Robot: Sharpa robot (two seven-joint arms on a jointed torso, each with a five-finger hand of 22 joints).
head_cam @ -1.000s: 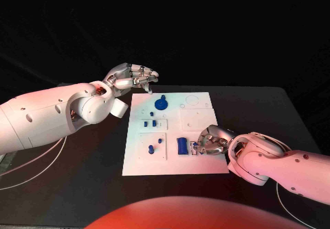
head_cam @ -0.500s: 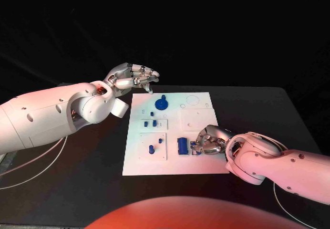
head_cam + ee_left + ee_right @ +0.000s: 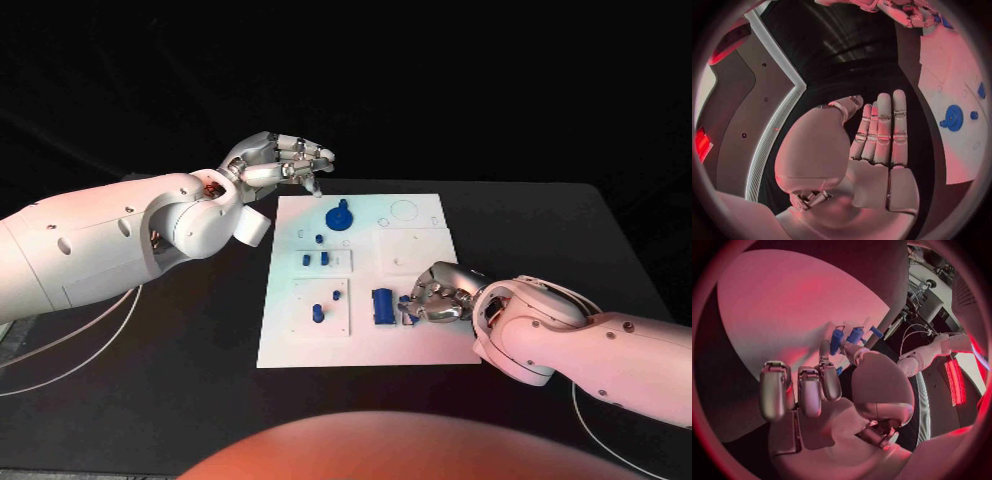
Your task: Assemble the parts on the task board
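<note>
A: Right hand point(image 3: 440, 295) is working at the task board point(image 3: 361, 345), near edge, about 4 o'clock; fingers point(image 3: 831, 382) are curling beside the tall blue part point(image 3: 381, 305). Grip? Cannot tell.

B: Advice: keep that part upright and press straight down.

A: Left hand point(image 3: 277, 160) is hovering at 11 o'clock off the board's far corner, fingers loosely curled, holding nothing.
</note>
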